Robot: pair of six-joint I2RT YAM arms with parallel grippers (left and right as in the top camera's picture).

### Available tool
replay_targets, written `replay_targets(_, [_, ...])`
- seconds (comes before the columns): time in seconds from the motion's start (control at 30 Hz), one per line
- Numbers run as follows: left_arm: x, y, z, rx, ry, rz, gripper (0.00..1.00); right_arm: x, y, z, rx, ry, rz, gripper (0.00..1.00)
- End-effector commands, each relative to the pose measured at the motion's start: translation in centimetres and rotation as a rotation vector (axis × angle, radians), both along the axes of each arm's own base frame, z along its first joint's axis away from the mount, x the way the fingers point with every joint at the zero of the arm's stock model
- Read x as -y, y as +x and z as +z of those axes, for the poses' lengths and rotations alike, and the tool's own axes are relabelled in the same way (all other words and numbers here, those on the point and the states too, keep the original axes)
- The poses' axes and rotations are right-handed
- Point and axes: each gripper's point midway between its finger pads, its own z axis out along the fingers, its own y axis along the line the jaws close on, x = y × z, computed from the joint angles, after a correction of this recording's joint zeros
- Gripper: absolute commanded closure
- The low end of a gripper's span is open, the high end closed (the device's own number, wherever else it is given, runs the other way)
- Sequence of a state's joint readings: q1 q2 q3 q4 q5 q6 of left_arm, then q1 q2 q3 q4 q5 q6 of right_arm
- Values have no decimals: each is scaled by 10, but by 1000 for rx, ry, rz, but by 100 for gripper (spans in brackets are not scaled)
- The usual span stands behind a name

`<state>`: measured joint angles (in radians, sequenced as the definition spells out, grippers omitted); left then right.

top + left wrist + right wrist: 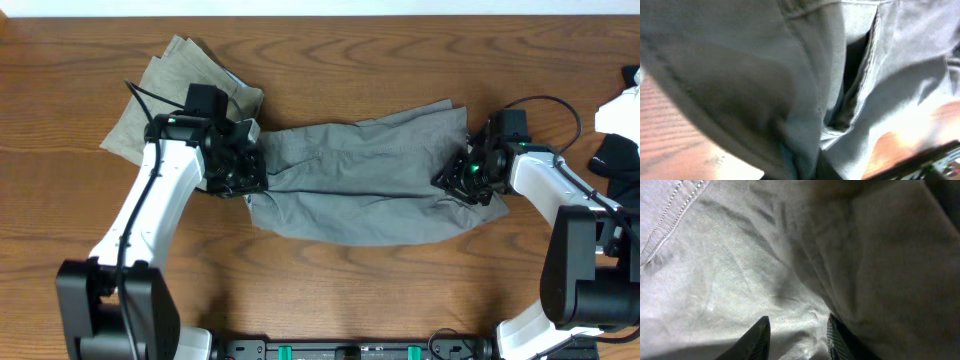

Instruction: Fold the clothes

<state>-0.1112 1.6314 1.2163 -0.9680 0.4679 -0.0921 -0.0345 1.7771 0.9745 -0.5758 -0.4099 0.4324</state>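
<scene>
The grey shorts [360, 185] lie stretched sideways across the middle of the wooden table, between my two grippers. My left gripper [243, 170] is at their left end. In the left wrist view grey cloth [740, 75] with an open dark pocket slit fills the frame, and the gripper [800, 167] is shut on a fold of it, its fingers almost hidden. My right gripper [468, 178] is at the shorts' right end. In the right wrist view its two dark fingers [797, 335] stand part open over the grey cloth [740, 270].
A khaki-beige garment [170, 90] lies crumpled at the back left, partly under my left arm. White [620, 110] and black [615, 155] items sit at the far right edge. Bare wood [400, 290] lies in front of the shorts.
</scene>
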Motion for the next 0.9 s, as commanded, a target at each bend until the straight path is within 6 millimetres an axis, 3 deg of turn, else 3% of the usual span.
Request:
replay_targets(0.0, [-6, -11, -30, -104, 28, 3, 71, 7, 0, 3, 13, -21, -12, 63])
replay_targets(0.03, [-6, -14, -35, -132, 31, 3, 62, 7, 1, 3, 16, -20, -10, 62])
replay_targets(0.23, [-7, -19, -54, -205, 39, 5, 35, -18, 13, 10, 216, -36, 323, 66])
replay_targets(0.37, [-10, -18, -54, -203, 44, 11, 32, -39, 14, 2, 230, -30, 377, 74])
replay_targets(0.47, [-23, -19, -57, -211, 104, 25, 32, -48, 12, -17, 196, -56, 384, 80])
replay_targets(0.57, [-37, -26, -59, -240, 154, 40, 32, -21, 7, -45, 63, -178, 223, 91])
replay_targets(0.67, [-46, -28, -59, -257, 168, 61, 30, 14, -3, -63, -49, -285, 71, 93])
replay_targets(0.77, [-50, -27, -59, -257, 165, 75, 23, 50, -13, -73, -128, -353, -48, 93])
replay_targets(0.87, [-46, -23, -59, -242, 145, 76, 16, 71, -16, -73, -156, -332, -117, 91])
